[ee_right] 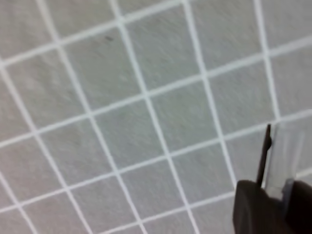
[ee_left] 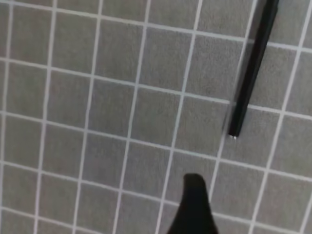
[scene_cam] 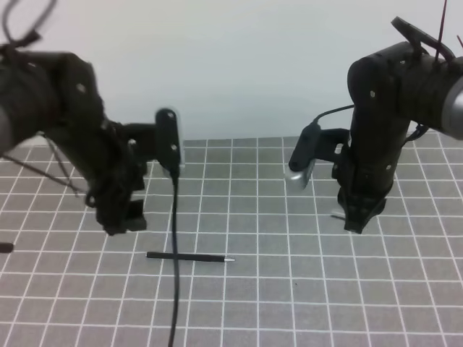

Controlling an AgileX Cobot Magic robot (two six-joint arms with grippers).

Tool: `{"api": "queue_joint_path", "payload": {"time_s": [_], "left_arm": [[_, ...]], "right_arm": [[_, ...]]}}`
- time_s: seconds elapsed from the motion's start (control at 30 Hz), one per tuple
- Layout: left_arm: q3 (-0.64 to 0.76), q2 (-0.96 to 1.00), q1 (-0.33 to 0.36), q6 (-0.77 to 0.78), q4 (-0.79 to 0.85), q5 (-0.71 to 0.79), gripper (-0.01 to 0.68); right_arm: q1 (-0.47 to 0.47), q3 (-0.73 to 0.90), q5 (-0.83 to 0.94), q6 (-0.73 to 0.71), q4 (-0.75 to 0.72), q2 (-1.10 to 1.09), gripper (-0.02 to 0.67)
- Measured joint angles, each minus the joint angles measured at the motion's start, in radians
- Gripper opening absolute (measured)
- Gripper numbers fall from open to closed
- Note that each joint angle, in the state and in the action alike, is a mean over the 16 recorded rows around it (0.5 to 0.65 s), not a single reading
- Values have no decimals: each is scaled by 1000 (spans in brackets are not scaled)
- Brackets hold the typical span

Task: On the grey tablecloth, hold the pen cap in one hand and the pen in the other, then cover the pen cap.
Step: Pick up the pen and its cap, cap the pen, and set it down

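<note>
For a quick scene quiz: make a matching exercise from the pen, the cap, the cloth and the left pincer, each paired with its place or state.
Things:
1. pen
2. cap
3. cloth
4. left pincer

States:
A. grey with a white grid
B. held in the right pincer
C. above the cloth, holding nothing
D. lying flat, silvery tip toward the right arm's side

Pairs: 1-D, 2-B, 3-A, 4-C
</note>
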Motion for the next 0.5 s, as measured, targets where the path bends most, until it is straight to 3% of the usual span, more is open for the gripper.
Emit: {"api": "queue_joint_path", "payload": {"time_s": [0.5], "left_arm": [[0, 190, -59, 15, 110, -70, 478]], "right_arm": [[0, 0, 1, 62, -86, -3, 93]]}}
